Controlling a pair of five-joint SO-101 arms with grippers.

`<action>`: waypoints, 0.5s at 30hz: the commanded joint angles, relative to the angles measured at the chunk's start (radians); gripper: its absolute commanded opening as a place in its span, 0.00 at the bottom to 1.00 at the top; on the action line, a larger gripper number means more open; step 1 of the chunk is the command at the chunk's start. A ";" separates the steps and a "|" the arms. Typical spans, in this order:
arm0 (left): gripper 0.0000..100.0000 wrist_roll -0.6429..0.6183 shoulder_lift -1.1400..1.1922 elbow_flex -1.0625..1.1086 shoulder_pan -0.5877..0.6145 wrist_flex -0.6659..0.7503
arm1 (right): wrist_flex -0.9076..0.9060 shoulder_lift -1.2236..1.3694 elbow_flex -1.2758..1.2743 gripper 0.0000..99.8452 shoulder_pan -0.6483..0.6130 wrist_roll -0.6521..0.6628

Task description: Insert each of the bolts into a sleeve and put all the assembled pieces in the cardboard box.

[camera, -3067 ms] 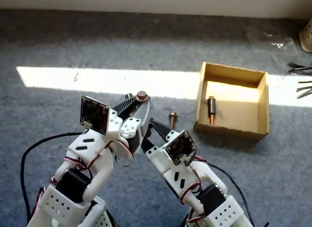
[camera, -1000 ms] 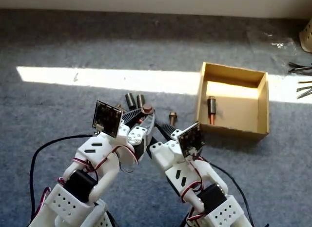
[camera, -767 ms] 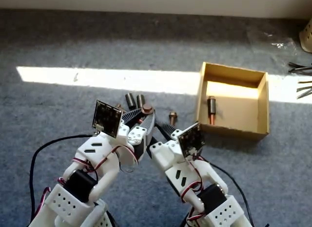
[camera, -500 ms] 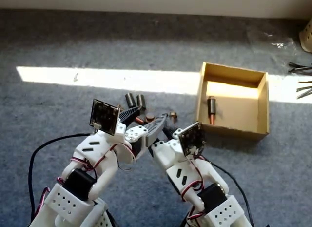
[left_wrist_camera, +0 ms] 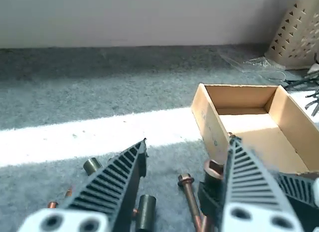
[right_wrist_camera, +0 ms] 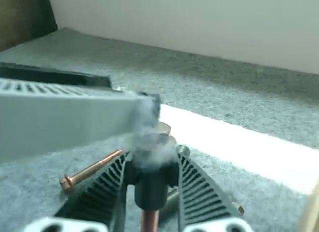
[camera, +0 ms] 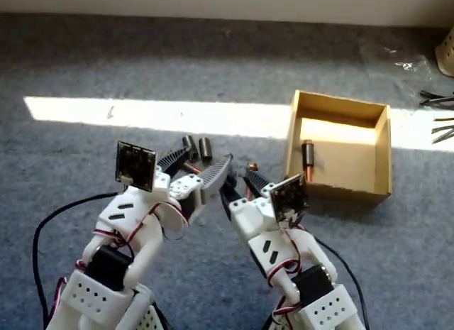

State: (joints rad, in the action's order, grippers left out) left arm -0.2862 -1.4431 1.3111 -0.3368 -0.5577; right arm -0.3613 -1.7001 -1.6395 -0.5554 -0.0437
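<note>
Bolt-in-sleeve piece (right_wrist_camera: pixel 149 187) sits clamped in the right gripper (right_wrist_camera: pixel 152 157). Its long axis runs upright across the fingers, with the copper head at the top. Just beside it, the left gripper (left_wrist_camera: pixel 189 140) hangs with its 2 jaws spread wide, holding nothing. Farther off, the cardboard box (camera: pixel 337 103) lies out on the right arm's side with 1 assembled piece (camera: pixel 308 158) inside. The right arm is the nearer one to it.

Both the left arm (camera: pixel 124 227) and right arm (camera: pixel 273 248) are white printed plastic with black servos (camera: pixel 106 266), looped red-and-white wires (camera: pixel 133 234) and trailing black cables (camera: pixel 34 248). Each wrist bears a dark square camera board (camera: pixel 136 165). The left claw (left_wrist_camera: pixel 189 140) and right claw (right_wrist_camera: pixel 152 157) have dark ribbed fingers (left_wrist_camera: pixel 112 182).
</note>
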 commanded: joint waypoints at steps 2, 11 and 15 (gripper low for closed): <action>0.20 0.017 -0.142 0.008 0.030 0.015 | 0.001 -0.013 0.022 0.00 0.097 0.009; 0.01 0.086 -0.384 0.168 0.033 0.009 | -0.001 -0.013 0.022 0.00 0.223 0.009; 0.01 0.190 -0.360 0.214 0.033 0.011 | -0.082 -0.013 0.031 0.01 0.225 0.098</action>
State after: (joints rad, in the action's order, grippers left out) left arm -0.1649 -1.8098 1.5182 -0.3092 -0.5562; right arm -0.3736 -1.7001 -1.6395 -0.3422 -0.0161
